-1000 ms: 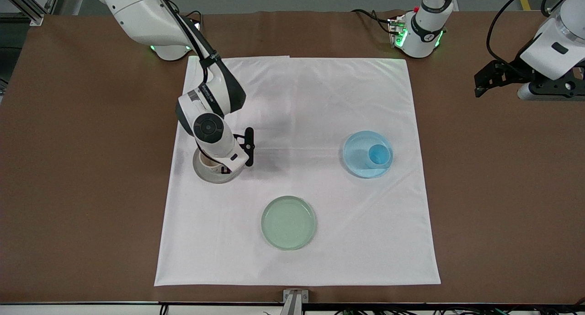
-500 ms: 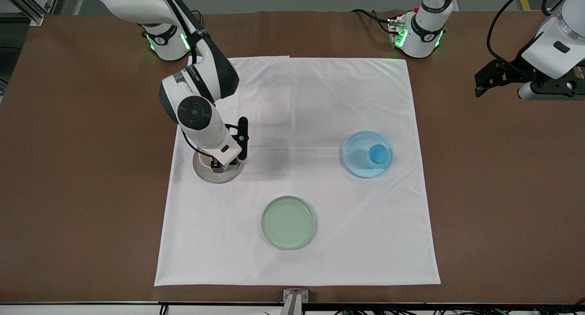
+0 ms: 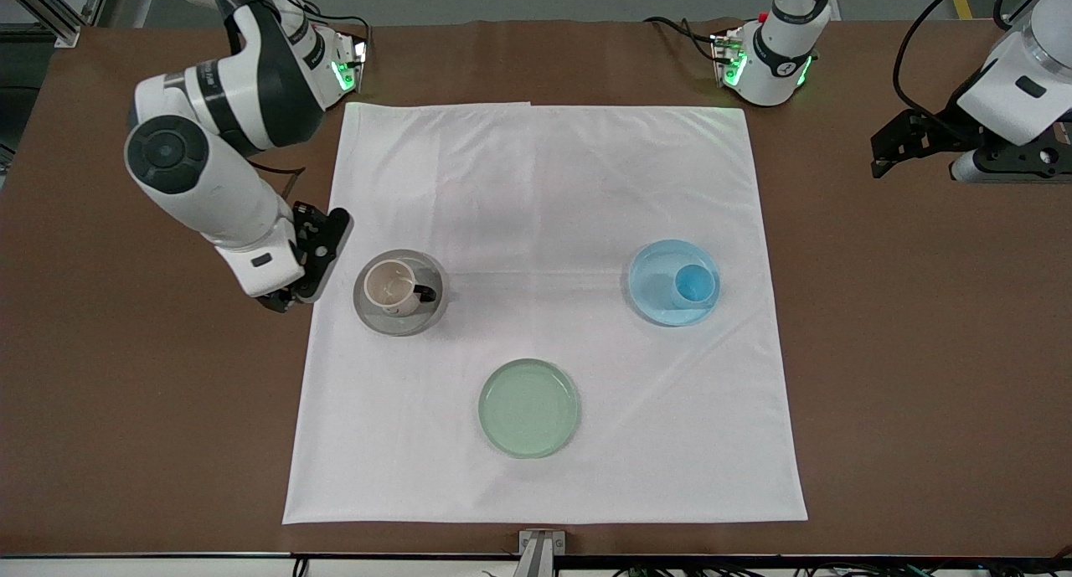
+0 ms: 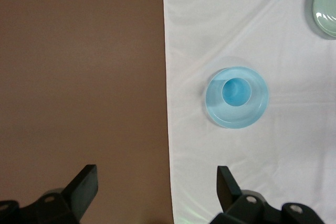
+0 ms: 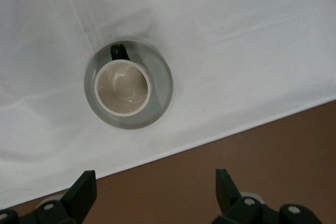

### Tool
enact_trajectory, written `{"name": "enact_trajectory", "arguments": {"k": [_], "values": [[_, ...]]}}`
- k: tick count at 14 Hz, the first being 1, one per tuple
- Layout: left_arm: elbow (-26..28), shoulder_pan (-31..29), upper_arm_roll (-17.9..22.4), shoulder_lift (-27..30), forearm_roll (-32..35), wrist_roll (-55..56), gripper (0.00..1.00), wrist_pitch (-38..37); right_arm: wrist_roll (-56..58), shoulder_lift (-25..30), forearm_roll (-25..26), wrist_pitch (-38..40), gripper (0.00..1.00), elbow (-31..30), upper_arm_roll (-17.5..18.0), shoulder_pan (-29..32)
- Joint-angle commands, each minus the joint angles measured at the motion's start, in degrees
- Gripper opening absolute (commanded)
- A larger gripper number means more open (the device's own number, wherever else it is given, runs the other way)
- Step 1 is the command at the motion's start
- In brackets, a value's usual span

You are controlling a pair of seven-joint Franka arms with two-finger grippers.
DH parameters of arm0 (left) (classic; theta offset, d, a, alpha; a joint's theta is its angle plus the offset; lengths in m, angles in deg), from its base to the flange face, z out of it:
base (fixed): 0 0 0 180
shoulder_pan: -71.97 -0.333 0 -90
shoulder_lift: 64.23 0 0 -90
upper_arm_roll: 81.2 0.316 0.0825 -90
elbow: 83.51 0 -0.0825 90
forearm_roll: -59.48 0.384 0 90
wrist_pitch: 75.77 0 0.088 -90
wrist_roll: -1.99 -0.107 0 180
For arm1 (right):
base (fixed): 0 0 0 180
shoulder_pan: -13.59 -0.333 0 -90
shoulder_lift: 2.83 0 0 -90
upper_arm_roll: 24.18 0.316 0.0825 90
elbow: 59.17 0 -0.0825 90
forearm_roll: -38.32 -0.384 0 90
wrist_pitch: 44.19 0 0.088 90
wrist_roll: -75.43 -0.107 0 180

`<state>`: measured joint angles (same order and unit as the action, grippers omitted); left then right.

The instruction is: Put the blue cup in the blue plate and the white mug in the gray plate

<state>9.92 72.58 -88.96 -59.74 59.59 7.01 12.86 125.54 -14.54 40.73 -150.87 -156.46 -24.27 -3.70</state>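
The white mug (image 3: pixel 392 287) stands upright in the gray plate (image 3: pixel 370 315), its black handle toward the left arm's end; both also show in the right wrist view, mug (image 5: pixel 123 87) in plate (image 5: pixel 160 96). The blue cup (image 3: pixel 694 284) stands in the blue plate (image 3: pixel 653 281); the left wrist view shows the cup (image 4: pixel 236 91) in the plate (image 4: pixel 257 109). My right gripper (image 3: pixel 303 259) (image 5: pixel 152 195) is open and empty, over the bare table beside the gray plate. My left gripper (image 3: pixel 900 146) (image 4: pixel 156 192) is open and empty, waiting over the table's left-arm end.
A pale green plate (image 3: pixel 528 408) lies empty on the white cloth (image 3: pixel 544 183), nearer the front camera than the other plates. The cloth covers the middle of the brown table (image 3: pixel 921 351).
My right gripper has let go of the white mug, risen and drawn away toward the right arm's end of the table. The mug now stands uncovered in the gray plate. The left arm has not moved.
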Motion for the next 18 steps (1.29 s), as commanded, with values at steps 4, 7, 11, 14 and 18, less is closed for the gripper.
{"name": "enact_trajectory", "arguments": {"k": [4, 7, 11, 14, 18], "values": [[0.87, -0.26, 0.03, 0.87, -0.73, 0.51, 1.0, 1.27, -3.52, 3.45, 0.14, 2.16, 1.0, 1.39, -0.78, 6.64], [0.78, -0.26, 0.12, 0.43, -0.64, 0.51, 1.0, 2.06, -3.61, 3.1, -5.63, 3.85, 1.0, 3.51, -0.78, 14.54], [0.78, -0.26, 0.38, 0.34, -0.64, 0.51, 1.0, 2.95, -11.3, 3.01, -9.88, 1.66, 1.0, 3.6, -0.96, 19.84], [0.87, -0.43, 0.47, 0.69, -0.55, 0.51, 1.0, 2.77, -33.86, 3.54, -3.76, 2.0, 1.0, 3.6, -0.35, 18.44], [0.87, -1.22, 0.3, 1.22, -0.55, 0.43, 1.0, 1.98, -53.15, 5.82, 1.54, 6.38, 1.0, 3.42, 0.01, 14.04]]}}
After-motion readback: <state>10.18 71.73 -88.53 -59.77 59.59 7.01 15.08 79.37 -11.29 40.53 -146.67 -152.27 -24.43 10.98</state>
